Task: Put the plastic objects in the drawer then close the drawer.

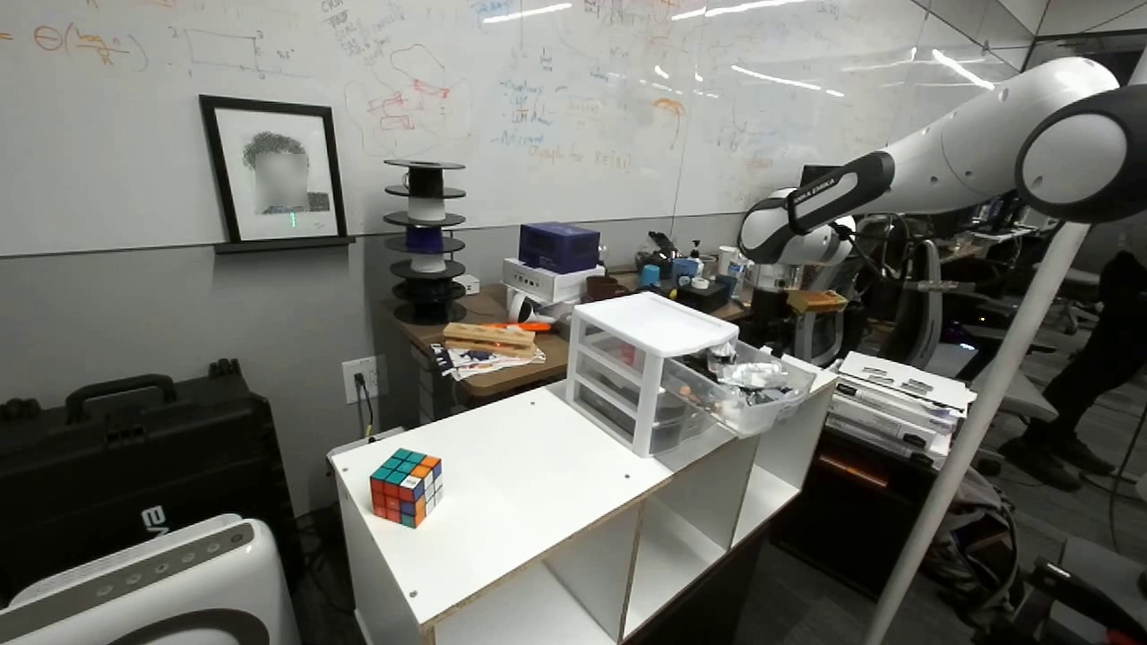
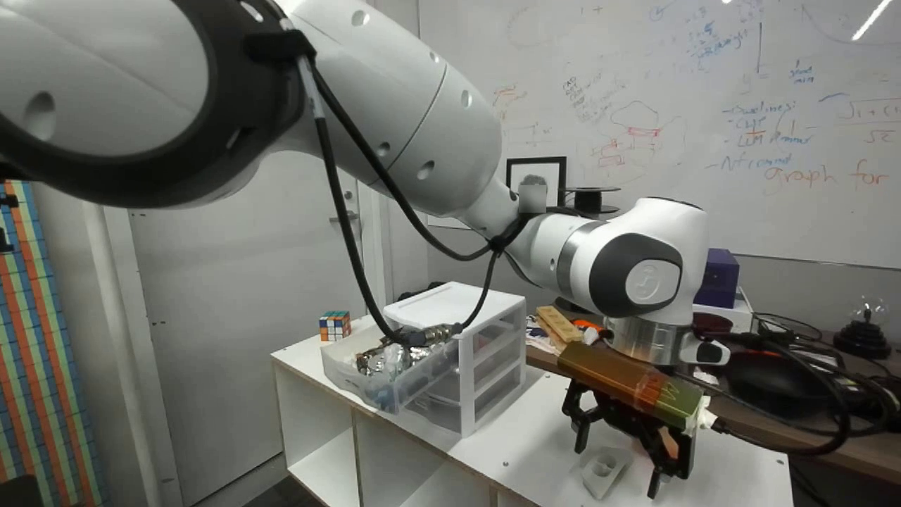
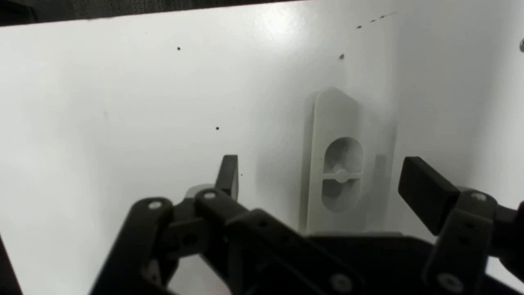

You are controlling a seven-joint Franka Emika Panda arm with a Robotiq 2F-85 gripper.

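A pale grey-white plastic piece with an oval two-part hollow lies on the white table; it shows in an exterior view (image 2: 604, 473) and in the wrist view (image 3: 335, 119). My gripper (image 2: 618, 465) is open above it, pointing down. In the wrist view the gripper's fingers (image 3: 323, 180) stand apart on either side of the piece, not touching it. The translucent drawer (image 1: 762, 418) is pulled out of the white drawer unit and holds silvery and clear wrappers; it also shows in an exterior view (image 2: 422, 380). In an exterior view the piece and fingers are hidden behind the unit.
The drawer unit (image 1: 659, 321) stands on the white open-shelf table (image 1: 502, 502), between the gripper and a Rubik's cube (image 1: 406, 486). A brown desk behind bears a wooden block (image 2: 559, 326), a purple box (image 1: 560, 248) and cables. The arm's cable hangs over the open drawer in an exterior view.
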